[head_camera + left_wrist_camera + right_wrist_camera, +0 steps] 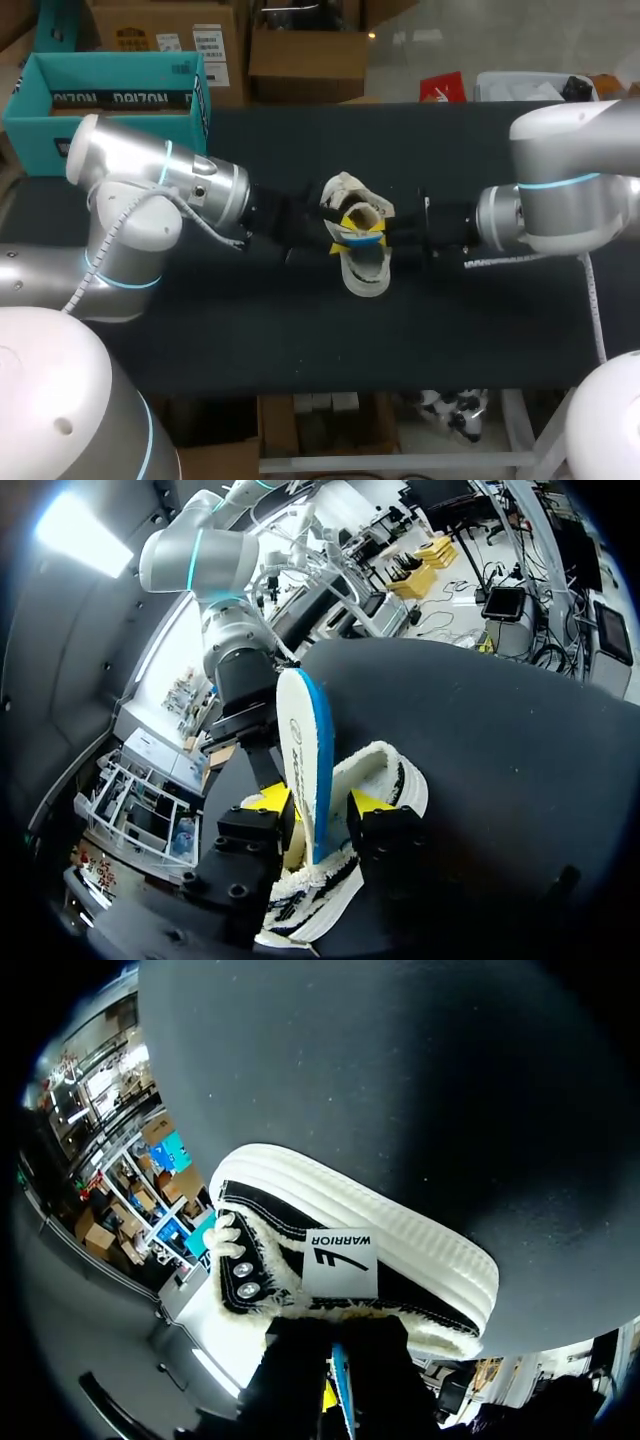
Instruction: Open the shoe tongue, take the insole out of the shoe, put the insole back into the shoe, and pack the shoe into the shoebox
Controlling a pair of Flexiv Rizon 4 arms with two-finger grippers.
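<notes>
Right gripper (337, 1345) is clamped on the insole (303, 745). In its own wrist view its two dark fingers (295, 1370) sit close together with the insole's thin blue edge pinched between them. The shoe (350, 1250) lies just ahead of them, showing a ribbed white sole, a black upper with a white label and metal eyelets, and a fleecy lining. Left gripper (322, 802) is at the shoe from the opposite side. The insole stands upright within it, its white face and blue rim rising out of the shoe's opening, but whether this gripper grips the insole or only flanks it I cannot tell. From the left wrist, the other gripper shows just behind the insole, reaching down to it. In the head view the shoe rests near the middle of the table (300, 340), about halfway between the left and right edges, with its length running from the far edge toward the near one and its opening upward. The left arm (160, 190) comes in over the left edge and the right arm (570, 200) over the right edge, and the two meet at the shoe with a patch of yellow and blue between them. A teal box (110, 128), open at the top, sits at the far left corner of the table, well apart from the shoe.
</notes>
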